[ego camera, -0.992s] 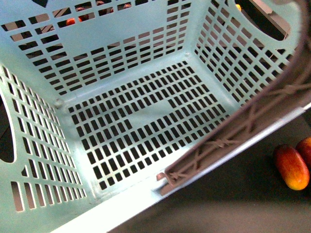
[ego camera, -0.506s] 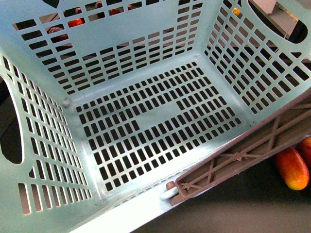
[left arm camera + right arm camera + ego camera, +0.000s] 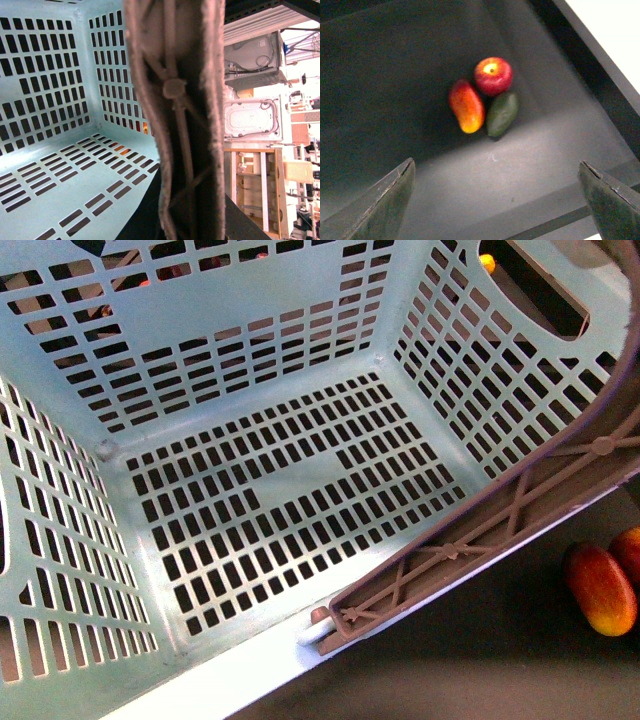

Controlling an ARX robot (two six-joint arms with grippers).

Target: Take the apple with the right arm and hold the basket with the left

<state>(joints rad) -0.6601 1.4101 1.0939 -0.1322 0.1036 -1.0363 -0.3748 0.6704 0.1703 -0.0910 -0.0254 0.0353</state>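
Observation:
The pale teal slotted basket (image 3: 250,470) fills the front view, empty, with its brown handle (image 3: 470,540) slanting across the right side. In the left wrist view the handle (image 3: 175,90) runs through the middle, with the basket's inside (image 3: 50,100) beside it. My left gripper (image 3: 172,227) is shut on that handle, and its fingers are mostly hidden. The red apple (image 3: 493,75) with a yellowish top lies on the dark surface well ahead of my right gripper (image 3: 497,200), which is wide open and empty. The apple's edge shows in the front view (image 3: 632,552).
An elongated red-and-yellow fruit (image 3: 466,106) and a dark green avocado-like fruit (image 3: 502,113) touch the apple. The long fruit also shows in the front view (image 3: 600,588). Small red fruits (image 3: 150,280) show through the basket's far wall. White appliances and wooden shelving (image 3: 255,165) stand behind.
The basket has swayed: it shifted right and down, then back left and up, with the handle rising. The fruit on the table has not moved.

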